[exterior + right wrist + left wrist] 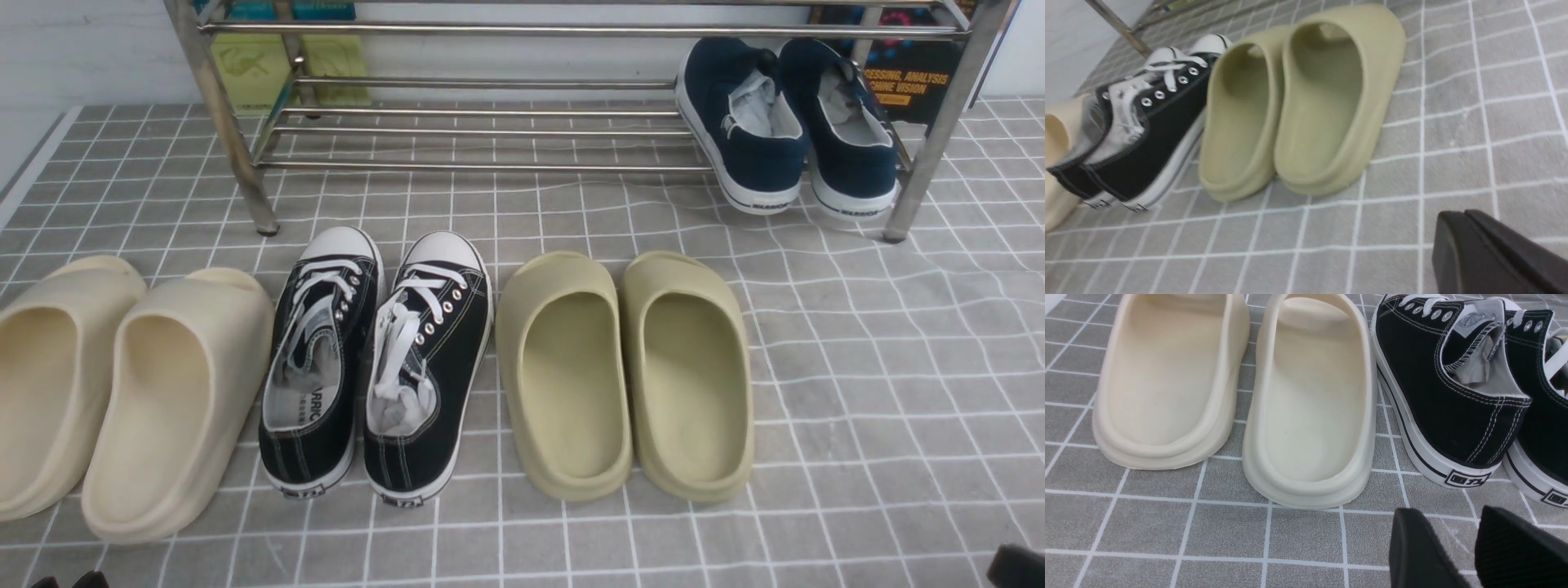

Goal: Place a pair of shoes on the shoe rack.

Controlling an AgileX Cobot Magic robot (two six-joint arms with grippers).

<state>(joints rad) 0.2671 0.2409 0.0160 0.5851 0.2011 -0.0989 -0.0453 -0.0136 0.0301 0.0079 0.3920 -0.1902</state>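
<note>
The left claw [1470,547] is hanging low over the bench, its two dark fingers parted by a narrow gap and holding nothing. The right claw [1498,253] is showing only as one dark mass at the edge of its wrist view, its fingers closed together; nothing is sitting in it.

Taking the rack [571,98] as the landmark: the navy shoes [788,131] are lying side by side on its lower bars at its right end, heels tipping out toward the robot, beside the right front leg. So the task is looking done; at most the pair could be nudged further in.

In front of the rack, three other pairs are standing in a row: cream slides [122,392] furthest left, black sneakers [375,359] in the middle, olive slides [624,367] to their right.

The bench [898,392] is wearing a grey, white-gridded cloth, wrinkling slightly below the rack's right leg. Behind the rack a pale wall is showing.
</note>
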